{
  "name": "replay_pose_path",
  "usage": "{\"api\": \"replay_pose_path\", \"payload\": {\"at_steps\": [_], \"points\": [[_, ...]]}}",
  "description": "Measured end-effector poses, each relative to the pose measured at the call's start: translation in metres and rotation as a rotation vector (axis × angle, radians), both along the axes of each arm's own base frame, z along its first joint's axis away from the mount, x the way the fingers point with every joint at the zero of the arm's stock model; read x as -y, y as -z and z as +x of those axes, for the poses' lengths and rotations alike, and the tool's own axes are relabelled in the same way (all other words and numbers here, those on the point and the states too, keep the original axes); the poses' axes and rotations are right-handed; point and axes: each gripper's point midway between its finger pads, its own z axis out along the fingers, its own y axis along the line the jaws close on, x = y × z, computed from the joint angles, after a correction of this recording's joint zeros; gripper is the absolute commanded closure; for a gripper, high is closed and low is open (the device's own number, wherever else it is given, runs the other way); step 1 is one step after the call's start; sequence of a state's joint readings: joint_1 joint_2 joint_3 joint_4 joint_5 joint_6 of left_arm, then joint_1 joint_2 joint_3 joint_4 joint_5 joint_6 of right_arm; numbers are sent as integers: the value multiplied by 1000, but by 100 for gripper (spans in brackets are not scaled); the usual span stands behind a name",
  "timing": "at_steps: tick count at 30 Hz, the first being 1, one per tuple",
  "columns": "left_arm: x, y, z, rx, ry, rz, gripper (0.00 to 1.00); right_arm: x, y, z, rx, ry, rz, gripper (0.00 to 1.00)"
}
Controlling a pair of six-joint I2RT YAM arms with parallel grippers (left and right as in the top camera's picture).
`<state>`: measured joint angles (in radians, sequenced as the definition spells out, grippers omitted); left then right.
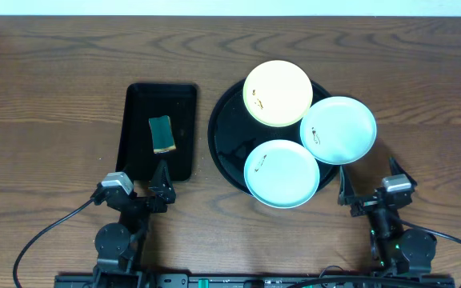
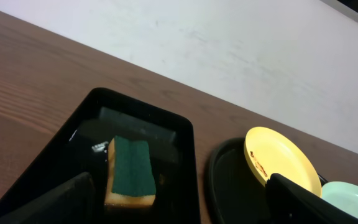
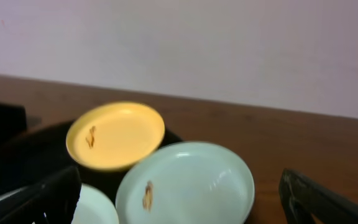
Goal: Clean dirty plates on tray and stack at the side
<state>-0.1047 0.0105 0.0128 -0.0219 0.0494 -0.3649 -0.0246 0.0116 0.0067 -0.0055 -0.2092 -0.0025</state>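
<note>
Left gripper (image 2: 179,186) sat with jaws spread wide and empty at the near edge of the rectangular tray (image 1: 138,112), presumably so that the sponge (image 1: 161,134) lying in it was its first reach. Right gripper (image 3: 176,186) likewise gaped, holding nothing, just near-right of the round tray (image 1: 224,148). We logged all three plates on that tray, uncleaned:
- yellow plate (image 1: 277,93), far
- right mint plate (image 1: 338,130), overhanging the rim
- near mint plate (image 1: 282,173)

Each showed a small smudge. Their rims possibly overlapped, but the right wrist view was too blurred to confirm. No stack had begun at the side.
</note>
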Motion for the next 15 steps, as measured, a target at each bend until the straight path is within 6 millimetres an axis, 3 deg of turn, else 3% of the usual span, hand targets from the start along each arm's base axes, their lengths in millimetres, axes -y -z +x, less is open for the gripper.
{"api": "replay_pose_path", "payload": {"at_steps": [4,7,15], "points": [[0,0,0,0,0,0,12,0,9,-2,-69,2,42,1],[0,0,0,0,0,0,12,0,3,-5,-145,7,91,1],[0,-1,0,-1,1,3,12,-5,-76,-9,-439,2,153,1]]}}
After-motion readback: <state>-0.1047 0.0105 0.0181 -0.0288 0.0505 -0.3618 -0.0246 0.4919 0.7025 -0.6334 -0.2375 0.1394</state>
